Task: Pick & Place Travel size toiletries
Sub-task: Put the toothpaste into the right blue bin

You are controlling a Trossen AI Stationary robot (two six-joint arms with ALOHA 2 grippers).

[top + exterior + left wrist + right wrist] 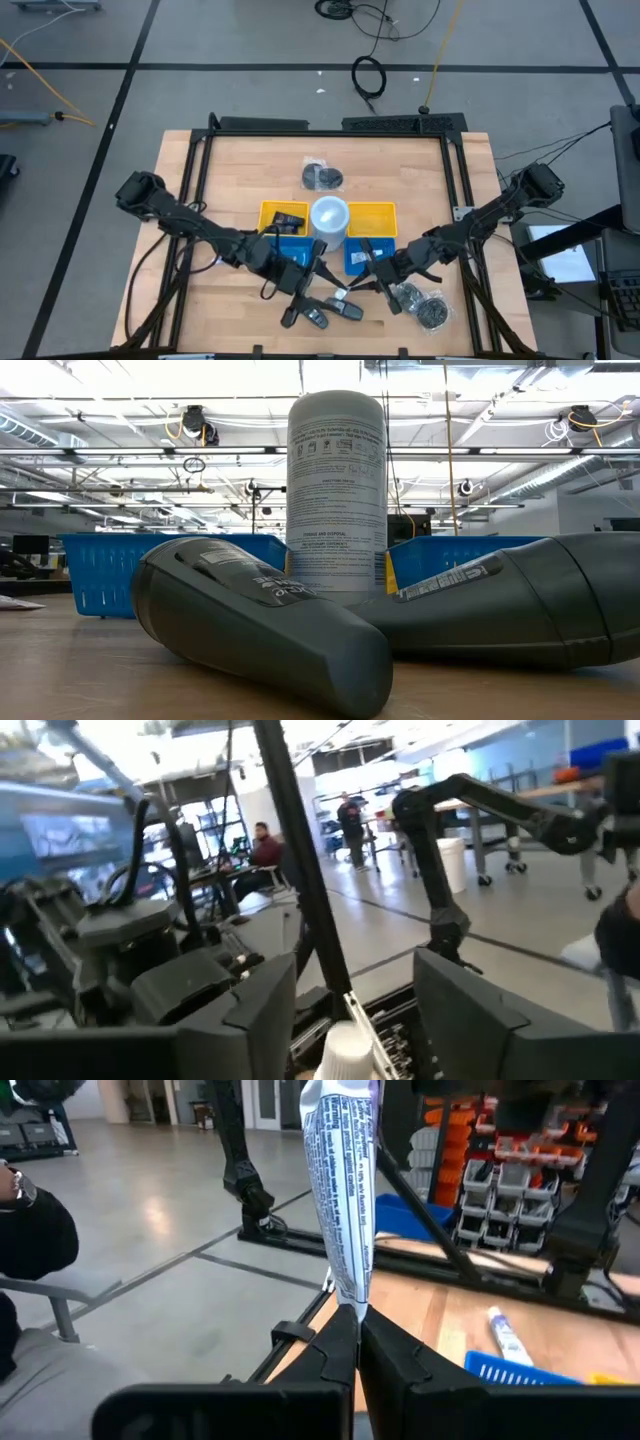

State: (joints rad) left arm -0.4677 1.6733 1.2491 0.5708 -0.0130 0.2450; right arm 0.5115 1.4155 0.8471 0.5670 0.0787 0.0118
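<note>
My right gripper (pixel 357 1320) (pixel 372 272) is shut on a white tube printed with small text (pixel 340 1200), above the table's near middle. The tube stands out from the fingers toward my left gripper (pixel 355 970) (pixel 318 272). My left gripper is open. Its two fingers stand either side of the tube's white cap (pixel 345 1055), apart from it. A second white tube (pixel 510 1335) lies by a blue bin (pixel 510 1370); whether it is inside, I cannot tell. The low view shows neither gripper. My right gripper pinches the tube by its flat crimped end (pixel 350 1295) between the two fingertips (pixel 330 1342). The tube runs straight on from the fingers along their line, lifted clear of the table, its cap end away from the gripper.
Two black key-fob gadgets (pixel 260 620) (pixel 500 600) lie at the near edge. A white canister (pixel 328 218) stands in the middle between blue bins (pixel 290 250) and yellow bins (pixel 372 215). Clear bags of metal bits (pixel 425 305) lie near right. A dark coil (pixel 322 177) lies farther back.
</note>
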